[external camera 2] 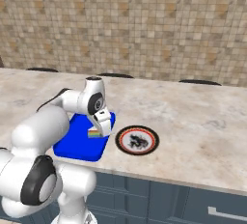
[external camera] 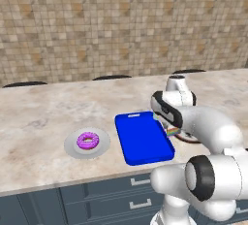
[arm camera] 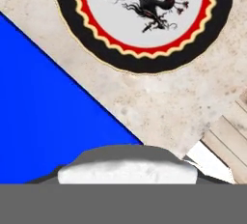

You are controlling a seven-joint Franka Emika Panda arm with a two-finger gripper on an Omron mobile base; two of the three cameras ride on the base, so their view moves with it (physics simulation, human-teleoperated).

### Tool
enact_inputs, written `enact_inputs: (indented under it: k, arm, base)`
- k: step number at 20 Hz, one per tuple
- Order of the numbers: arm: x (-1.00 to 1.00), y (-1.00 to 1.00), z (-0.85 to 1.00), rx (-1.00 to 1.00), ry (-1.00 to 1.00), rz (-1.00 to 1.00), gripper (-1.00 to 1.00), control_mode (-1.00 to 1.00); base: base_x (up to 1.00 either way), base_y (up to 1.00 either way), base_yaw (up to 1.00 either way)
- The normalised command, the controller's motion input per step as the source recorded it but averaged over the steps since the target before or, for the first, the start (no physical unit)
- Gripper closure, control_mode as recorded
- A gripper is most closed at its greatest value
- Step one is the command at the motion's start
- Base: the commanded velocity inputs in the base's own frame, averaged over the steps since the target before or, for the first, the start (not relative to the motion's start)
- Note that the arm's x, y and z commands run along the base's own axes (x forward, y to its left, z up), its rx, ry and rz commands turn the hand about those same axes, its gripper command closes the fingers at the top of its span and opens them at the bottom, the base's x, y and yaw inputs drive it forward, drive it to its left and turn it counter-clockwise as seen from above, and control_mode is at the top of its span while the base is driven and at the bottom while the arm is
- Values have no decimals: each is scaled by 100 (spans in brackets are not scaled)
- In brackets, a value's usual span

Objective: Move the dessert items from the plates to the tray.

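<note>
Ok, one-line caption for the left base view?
Pink doughnut on a grey plate beside the empty blue tray, arm reaching over the tray's far side.

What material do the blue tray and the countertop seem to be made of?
Blue tray: probably glossy plastic, given its even saturated colour, rounded corners and moulded rim. Countertop: looks like polished stone, perhaps marble, from its mottled beige veining.

A wall of small tan and brown mosaic tiles [external camera: 121, 25] ran from nine to three o'clock behind a pale marbled stone counter [external camera: 38, 117]. At six o'clock, dark blue-grey drawers [external camera: 106, 195] carried light handles.
</note>
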Motion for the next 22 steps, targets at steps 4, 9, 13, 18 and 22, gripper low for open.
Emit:
enact_inputs:
  k: [4,9,13,18,22]
  arm:
    - [-27,74,0,1,0,9,100,-100]
    - [-8,43,0,3,-2,12,100,-100]
    - [0,44,0,1,-5,9,100,-100]
    - [0,29,-12,2,-1,9,100,-100]
    - [0,13,-9,4,-1,9,100,-100]
  base:
    - [0,0,0]
    - [0,0,0]
    - [0,0,0]
    - [0,0,0]
    - [0,0,0]
